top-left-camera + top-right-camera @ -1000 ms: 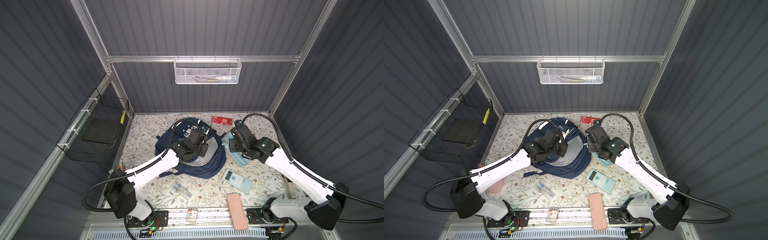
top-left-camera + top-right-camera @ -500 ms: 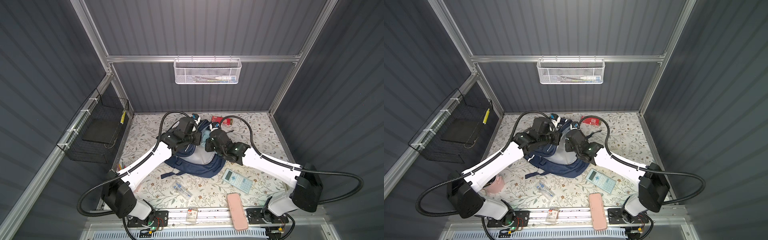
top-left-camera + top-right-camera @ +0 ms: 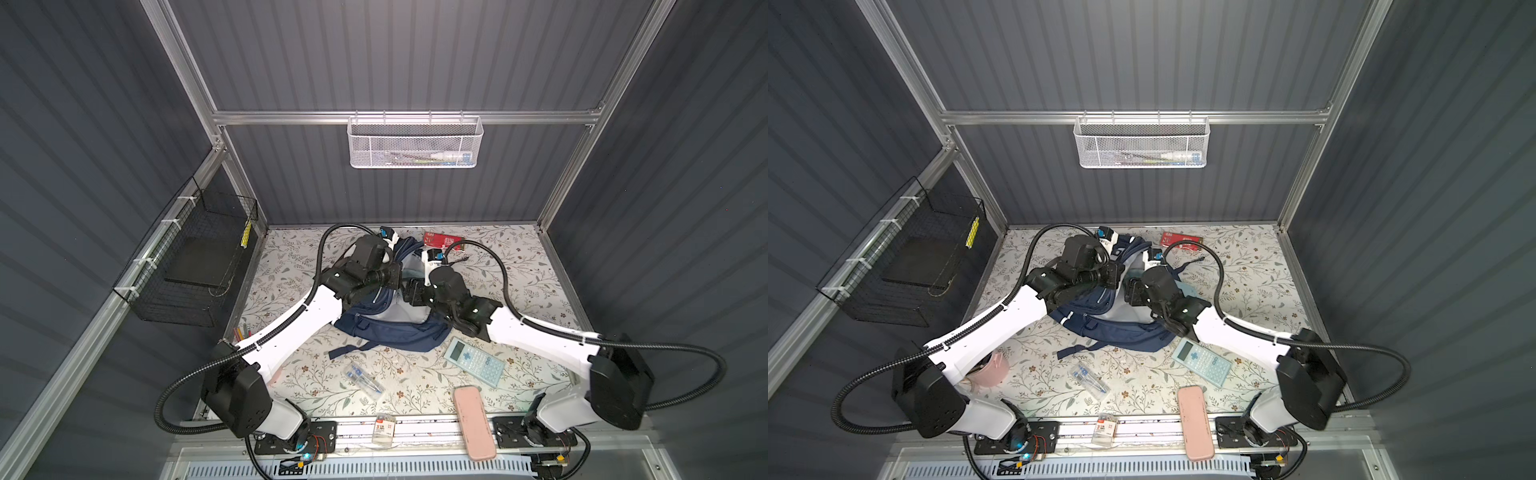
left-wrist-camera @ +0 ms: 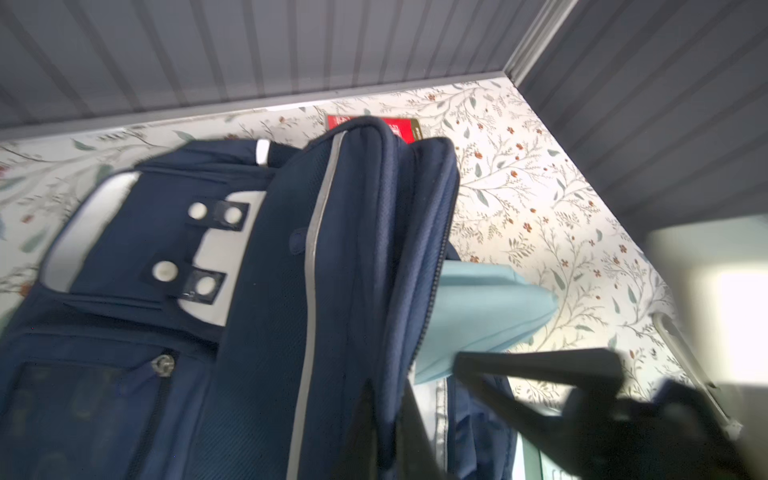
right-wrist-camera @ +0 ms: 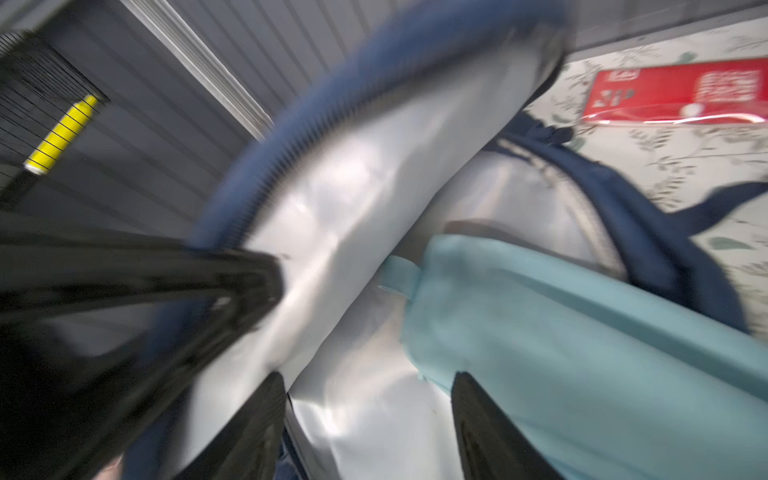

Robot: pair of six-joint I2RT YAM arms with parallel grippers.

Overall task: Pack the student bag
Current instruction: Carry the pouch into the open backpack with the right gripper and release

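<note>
The navy student bag (image 3: 390, 332) (image 3: 1117, 332) lies mid-table with its main pocket held open, pale grey lining (image 5: 353, 208) showing. My left gripper (image 3: 395, 274) (image 4: 388, 399) is shut on the bag's zipped rim and holds that flap (image 4: 249, 291) up. A light-blue pouch (image 5: 561, 353) (image 4: 478, 307) lies partly inside the opening, one end sticking out. My right gripper (image 3: 409, 291) (image 5: 368, 382) hangs open just over the lining; one finger rests against the pouch, with nothing between the jaws.
A calculator (image 3: 473, 361), a pink case (image 3: 473, 422), a clear pack of pens (image 3: 365, 380) and a small box (image 3: 382, 430) lie in front. A red packet (image 3: 442, 240) is behind the bag, a pink cup (image 3: 992, 368) front left. Wire baskets (image 3: 195, 266) (image 3: 415, 143) hang on the walls.
My right gripper carried the pouch from the bag's right side into the opening, then opened and let it go. The left gripper lifted the flap up and back.
</note>
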